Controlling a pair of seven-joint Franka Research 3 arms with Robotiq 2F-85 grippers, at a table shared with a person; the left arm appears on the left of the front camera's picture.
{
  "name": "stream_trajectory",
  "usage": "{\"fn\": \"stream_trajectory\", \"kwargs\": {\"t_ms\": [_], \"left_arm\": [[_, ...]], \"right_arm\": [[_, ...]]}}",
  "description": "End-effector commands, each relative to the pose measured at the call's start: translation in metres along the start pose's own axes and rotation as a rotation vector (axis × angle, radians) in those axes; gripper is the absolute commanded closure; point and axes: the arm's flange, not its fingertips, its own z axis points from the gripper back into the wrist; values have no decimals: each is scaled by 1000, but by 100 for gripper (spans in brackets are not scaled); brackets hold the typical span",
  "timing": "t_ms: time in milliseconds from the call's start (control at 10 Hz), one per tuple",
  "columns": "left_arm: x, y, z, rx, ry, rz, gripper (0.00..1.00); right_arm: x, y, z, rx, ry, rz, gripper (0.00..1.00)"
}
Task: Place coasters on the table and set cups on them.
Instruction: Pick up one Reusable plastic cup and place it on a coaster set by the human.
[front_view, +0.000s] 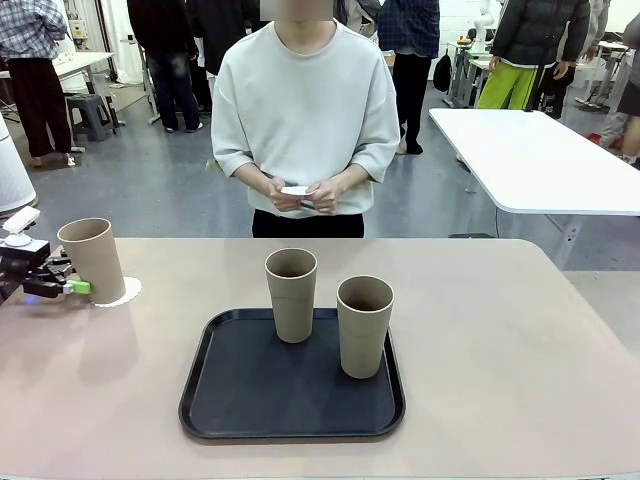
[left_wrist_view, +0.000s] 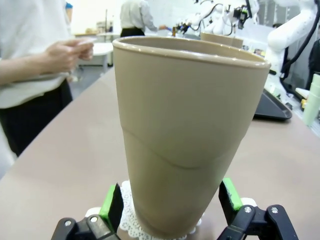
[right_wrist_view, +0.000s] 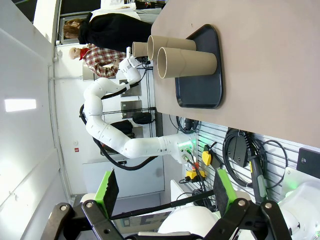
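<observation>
The table (front_view: 500, 350) is stretching across the whole lower half of the front view, and a person (front_view: 305, 110) is standing at its far edge, top centre. The black tray (front_view: 230, 400) is lying at bottom centre with two cups (front_view: 291, 293) (front_view: 364, 325) standing upright on it, near each other but not touching. A third cup (front_view: 92, 258) is standing at the left edge of the frame, on a coaster (front_view: 128, 291) whose lacy rim is peeking out beside its base. The left claw (left_wrist_view: 170, 197) is sitting low on the table with its green fingers (left_wrist_view: 111, 205) spread to either side of that cup's foot, just beside it and not squeezing it as far as I can see. The right claw (right_wrist_view: 166, 192) is hanging spread wide, gripping nothing, well back from the tray, which is showing at the top of its view. The person's hands (front_view: 300, 192) are holding something small, flat and white (front_view: 297, 189) at waist height, likely another coaster. To me, the first cup is looking done and two are waiting. Next, the left claw is needing to back straight off without tipping its cup, another coaster is needing a bare spot on the table, and a tray cup is wanting a firm mid-body grip. No brand, label or writing is showing clearly enough to read.
</observation>
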Motion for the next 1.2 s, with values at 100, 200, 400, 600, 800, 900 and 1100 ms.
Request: {"fn": "stream_trajectory", "kwargs": {"t_ms": [100, 200, 400, 600, 800, 900, 1100], "left_arm": [[2, 0, 6, -5, 54, 16, 0], [2, -1, 9, -3, 58, 17, 0], [4, 1, 16, 9, 59, 15, 0], [7, 1, 27, 26, 74, 9, 0], [14, -1, 46, 59, 100, -3, 0], [21, -3, 57, 85, 121, -11, 0], [60, -24, 80, 147, 248, -77, 0]], "right_arm": [[-1, 0, 0, 10, -1, 8, 0], [-1, 0, 0, 10, -1, 8, 0], [-1, 0, 0, 10, -1, 8, 0], [-1, 0, 0, 10, -1, 8, 0], [-1, 0, 0, 10, -1, 8, 0], [-1, 0, 0, 10, -1, 8, 0], [-1, 0, 0, 10, -1, 8, 0]]}}
